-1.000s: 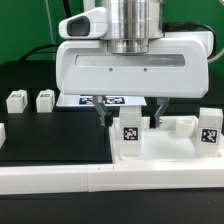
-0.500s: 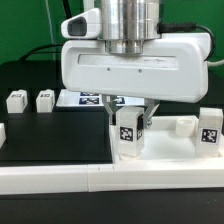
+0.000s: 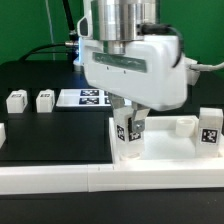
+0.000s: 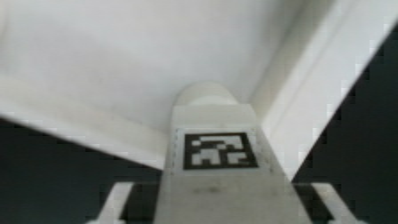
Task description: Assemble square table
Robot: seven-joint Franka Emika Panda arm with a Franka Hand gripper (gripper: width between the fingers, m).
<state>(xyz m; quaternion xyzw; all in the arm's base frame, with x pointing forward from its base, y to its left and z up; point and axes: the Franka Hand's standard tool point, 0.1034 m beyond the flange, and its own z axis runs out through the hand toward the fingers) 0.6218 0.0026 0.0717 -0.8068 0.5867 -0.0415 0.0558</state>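
Note:
My gripper point(image 3: 128, 130) is shut on a short white table leg point(image 3: 128, 142) that stands upright at the near left corner of the square table top point(image 3: 165, 152). The leg's black-white tag faces the exterior camera. In the wrist view the same leg point(image 4: 219, 120) fills the space between my two fingers point(image 4: 125, 200), with the white table top point(image 4: 107, 60) beyond it. The hand above is turned at an angle. Another tagged leg point(image 3: 208, 128) stands at the exterior view's right, on the top. Two more legs point(image 3: 15, 100) point(image 3: 44, 99) rest on the black mat at the left.
The marker board point(image 3: 90, 97) lies on the mat behind my hand. A long white border bar point(image 3: 50, 178) runs along the front edge. A small white part point(image 3: 180, 125) lies on the table top between the held leg and the right one.
My fingers closed on the upright leg. Since then the hand has turned, so its right end now swings toward the exterior camera while the leg stays in place.

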